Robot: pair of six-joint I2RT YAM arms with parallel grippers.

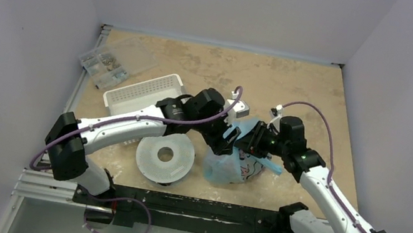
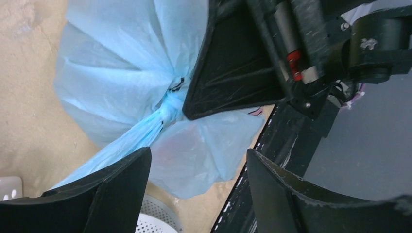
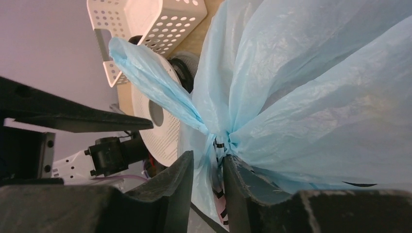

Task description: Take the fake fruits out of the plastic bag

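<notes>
1. My right gripper [image 3: 209, 160] is nearly shut. Its two fingers are opening slightly around the gathered neck of the plastic bag [image 3: 311, 97] just below the knot [image 3: 218, 141], with thin film creased between them.
2. My left gripper [image 2: 197, 155] stands wide open and holds nothing. Bag film fills the view beyond its fingertips, and a twisted handle tail [image 2: 131, 141] runs past one finger (whether it touches, I cannot tell).
3. Why so, as I judge it: the right is opening around the neck above the table [image 1: 296, 93], so the open left can come in for the knot or tail and work the mouth loose.
4. The bag sits mid-table between both arms, just beside the round white perforated disc [image 1: 164, 157]. The white basket [image 1: 141, 93] lies farther back.
5. Seen from overhead, the bag's long axis runs from the bulging body, toward the near edge, up to the knotted neck — the mouth points up and away, tied closed.
6. The fake fruits are not visible — I take them to be inside.
</notes>
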